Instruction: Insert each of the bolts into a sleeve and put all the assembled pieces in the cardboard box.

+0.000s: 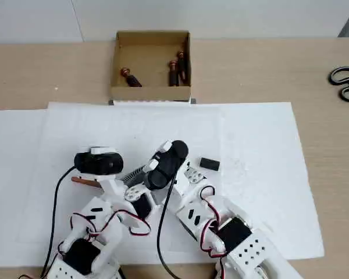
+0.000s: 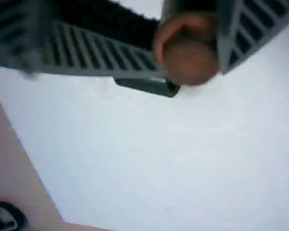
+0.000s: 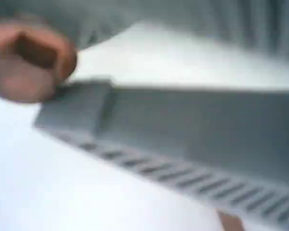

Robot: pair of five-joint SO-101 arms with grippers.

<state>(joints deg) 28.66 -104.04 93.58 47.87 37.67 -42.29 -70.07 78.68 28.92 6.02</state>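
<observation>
bolt (image 2: 188, 55), copper, is pinched tight in the left fingers (image 2: 224, 43) over the white paper (image 1: 262, 174) on the desk (image 1: 46, 70). a black sleeve (image 1: 209, 164) lies near the right arm (image 1: 232, 232), whose grip i cannot tell. three assembled pieces (image 1: 173, 72) lie in the cardboard box (image 1: 151, 93).
</observation>
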